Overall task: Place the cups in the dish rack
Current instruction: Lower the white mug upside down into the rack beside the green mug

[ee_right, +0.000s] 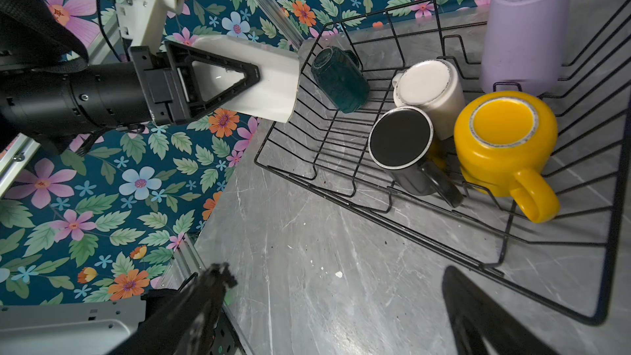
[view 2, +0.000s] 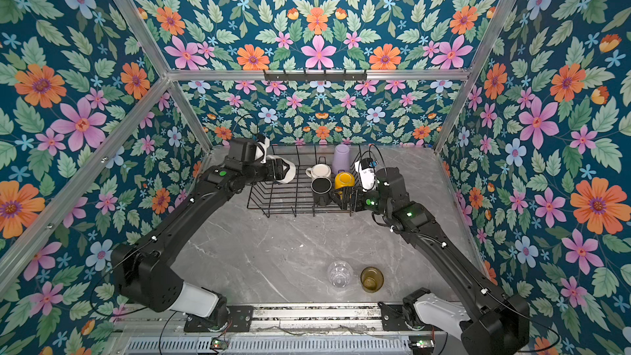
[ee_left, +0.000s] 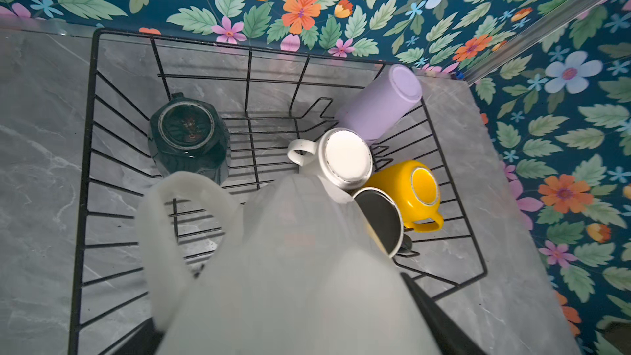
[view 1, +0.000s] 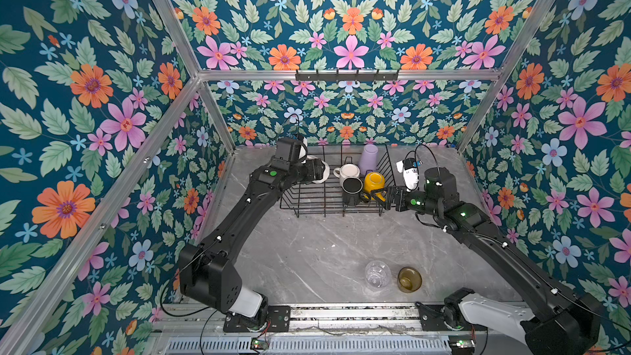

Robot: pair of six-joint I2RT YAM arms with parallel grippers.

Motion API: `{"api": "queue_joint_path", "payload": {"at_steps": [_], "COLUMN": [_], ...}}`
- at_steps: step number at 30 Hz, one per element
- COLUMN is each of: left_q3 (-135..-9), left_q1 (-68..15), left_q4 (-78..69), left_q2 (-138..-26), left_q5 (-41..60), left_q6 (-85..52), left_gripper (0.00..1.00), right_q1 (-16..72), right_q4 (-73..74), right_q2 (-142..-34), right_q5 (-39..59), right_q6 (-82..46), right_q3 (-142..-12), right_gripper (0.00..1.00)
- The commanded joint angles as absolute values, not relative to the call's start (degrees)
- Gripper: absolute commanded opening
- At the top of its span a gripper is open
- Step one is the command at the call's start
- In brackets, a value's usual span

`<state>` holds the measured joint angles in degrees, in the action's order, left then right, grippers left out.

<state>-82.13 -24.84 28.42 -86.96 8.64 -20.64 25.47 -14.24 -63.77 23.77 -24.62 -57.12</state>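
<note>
My left gripper [view 1: 320,170] is shut on a white mug [view 1: 326,175], held on its side above the left part of the black wire dish rack [view 1: 327,215]. That mug fills the left wrist view [ee_left: 290,268]. Inside the rack, all upside down, are a dark green mug [ee_left: 187,138], cream mug [view 1: 349,171], black mug [view 1: 351,187], yellow mug [view 1: 374,182] and lilac tumbler [view 1: 368,158]. My right gripper [view 1: 375,196] is open and empty at the rack's front right, beside the black mug's handle. A clear glass [view 1: 377,274] and amber glass [view 1: 409,279] stand on the table near the front.
The rack sits at the back of the grey marble table [view 1: 307,251], close to the floral back wall. Floral side walls with aluminium posts [view 1: 218,121] close in both sides. A black hook rail [view 1: 346,75] hangs high on the back wall.
</note>
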Motion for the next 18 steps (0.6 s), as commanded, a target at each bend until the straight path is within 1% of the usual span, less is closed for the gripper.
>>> {"api": "queue_joint_path", "payload": {"at_steps": [1, 11, 18], "left_q3": [-85.2, -93.0, -96.8], "left_q1": [-25.9, -28.8, -29.2], "left_q4": [29.1, 32.2, 33.4], "left_q2": [-89.6, -99.5, -105.3], "left_q5": [3.0, -2.2, -5.0], "left_q6": [-17.9, -16.6, -15.8], "left_gripper": [0.00, 0.00, 0.00], "right_q1": [25.5, 25.5, 25.4], "right_q4": [-14.6, -14.9, -14.9], "right_q2": [-63.3, -62.1, -61.6], "right_q5": [22.9, 22.2, 22.2], "right_q6": [-23.9, -23.5, -23.3], "right_q3": [-56.9, -55.3, -54.5], "right_gripper": [0.99, 0.99, 0.99]}}
